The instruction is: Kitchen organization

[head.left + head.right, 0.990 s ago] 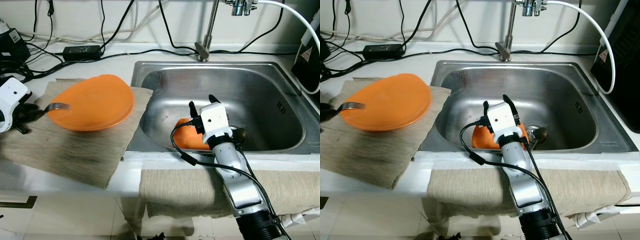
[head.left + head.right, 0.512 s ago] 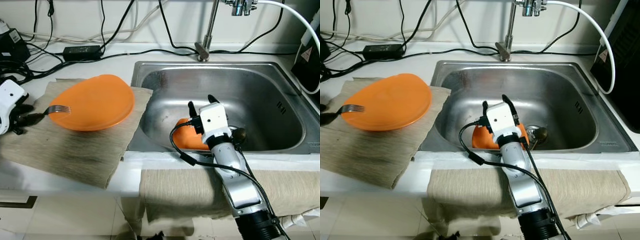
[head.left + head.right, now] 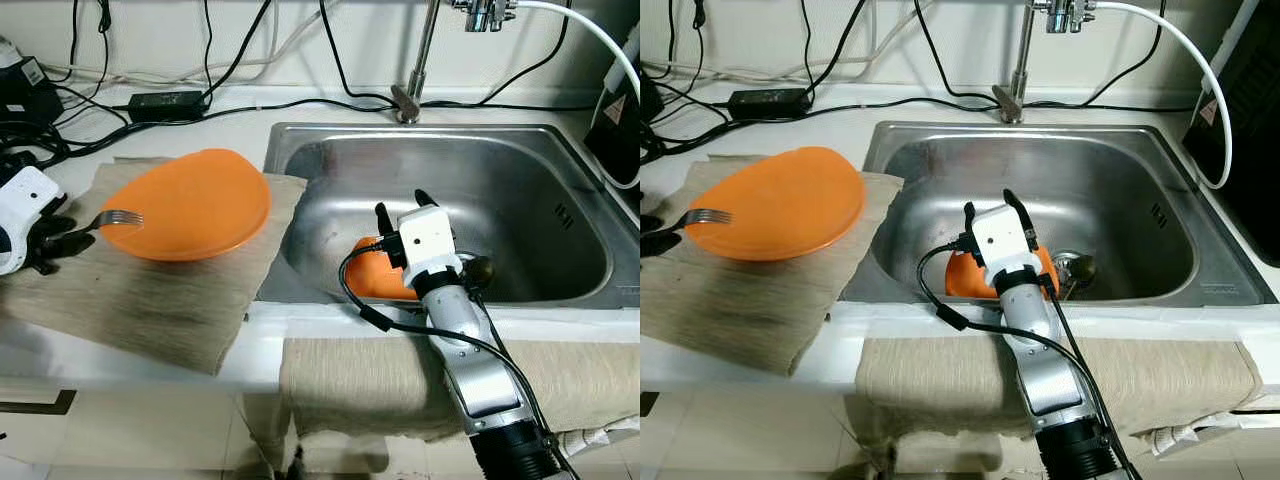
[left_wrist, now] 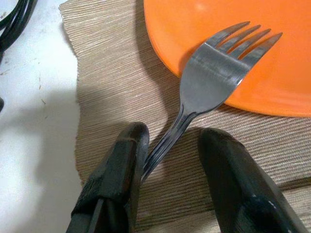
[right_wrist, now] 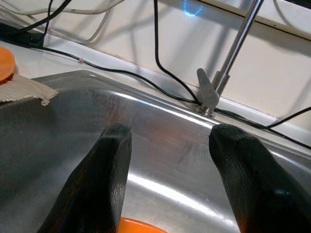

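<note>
An orange plate [image 3: 185, 203] lies on a beige cloth [image 3: 150, 290] left of the sink. A metal fork [image 3: 115, 216] rests with its tines on the plate's rim [image 4: 228, 48]. Its handle runs down between the fingers of my left gripper [image 3: 52, 236], which is open. In the left wrist view the handle touches one finger [image 4: 124, 160] and stands apart from the other. My right gripper [image 3: 402, 205] is open above the steel sink [image 3: 420, 132], well over an orange dish [image 3: 375, 282] lying on the sink floor. My right arm hides much of that dish.
A faucet [image 3: 415, 60] rises behind the sink, and the drain [image 3: 478, 268] is beside my right wrist. Black cables and a power adapter [image 3: 160, 100] lie along the back of the counter. A second cloth [image 3: 560, 370] hangs over the counter's front edge.
My left gripper's fingers have spread apart from the fork handle. The fork keeps its tines on the plate. My right arm has barely moved.
</note>
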Robot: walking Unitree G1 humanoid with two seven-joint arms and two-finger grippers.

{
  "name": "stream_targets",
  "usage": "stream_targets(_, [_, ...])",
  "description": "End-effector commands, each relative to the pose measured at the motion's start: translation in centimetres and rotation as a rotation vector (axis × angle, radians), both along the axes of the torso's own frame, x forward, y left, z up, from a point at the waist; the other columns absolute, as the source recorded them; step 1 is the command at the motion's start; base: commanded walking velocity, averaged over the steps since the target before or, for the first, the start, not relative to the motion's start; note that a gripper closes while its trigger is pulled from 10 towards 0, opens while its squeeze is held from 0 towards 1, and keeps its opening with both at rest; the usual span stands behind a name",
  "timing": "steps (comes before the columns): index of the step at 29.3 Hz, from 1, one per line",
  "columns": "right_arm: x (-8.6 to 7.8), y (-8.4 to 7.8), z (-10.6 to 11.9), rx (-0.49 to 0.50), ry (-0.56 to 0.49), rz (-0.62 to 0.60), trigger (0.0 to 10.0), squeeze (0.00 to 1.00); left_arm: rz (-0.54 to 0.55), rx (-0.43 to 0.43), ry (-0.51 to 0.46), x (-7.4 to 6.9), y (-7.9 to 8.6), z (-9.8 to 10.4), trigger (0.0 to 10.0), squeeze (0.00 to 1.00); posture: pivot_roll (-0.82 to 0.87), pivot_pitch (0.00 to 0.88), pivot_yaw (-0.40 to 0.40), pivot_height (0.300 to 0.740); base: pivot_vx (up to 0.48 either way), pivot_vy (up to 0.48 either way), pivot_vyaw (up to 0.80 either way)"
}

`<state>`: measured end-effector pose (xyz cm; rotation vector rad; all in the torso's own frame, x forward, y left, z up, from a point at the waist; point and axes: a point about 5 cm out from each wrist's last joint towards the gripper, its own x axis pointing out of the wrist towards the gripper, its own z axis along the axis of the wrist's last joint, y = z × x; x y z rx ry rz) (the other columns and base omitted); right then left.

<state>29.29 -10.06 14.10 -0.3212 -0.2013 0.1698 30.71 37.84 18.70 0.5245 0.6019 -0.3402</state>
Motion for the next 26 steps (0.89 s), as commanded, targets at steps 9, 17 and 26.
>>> stream_targets(9, [0.0, 0.0, -0.3, 0.005, 0.028, 0.005, 10.0, 0.0, -0.041, -0.071, 0.214, -0.7, -1.6, -4.4, 0.0, 0.0, 0.13, 0.041, 0.028, 0.74, 0.0, 0.0, 0.0])
stream_targets(17, [0.0, -0.1, -0.3, 0.007, 0.03, -0.004, 10.0, 0.0, -0.032, -0.099, 0.275, -1.4, -1.8, -5.8, 0.0, 0.0, 0.12, 0.045, 0.033, 0.74, 0.0, 0.0, 0.0])
stream_targets(26, [0.0, -0.3, -0.3, 0.004, 0.03, -0.006, 10.0, 0.0, 0.068, -0.042, 0.171, -1.5, 0.1, -4.2, 0.0, 0.0, 0.12, 0.042, 0.03, 0.74, 0.0, 0.0, 0.0])
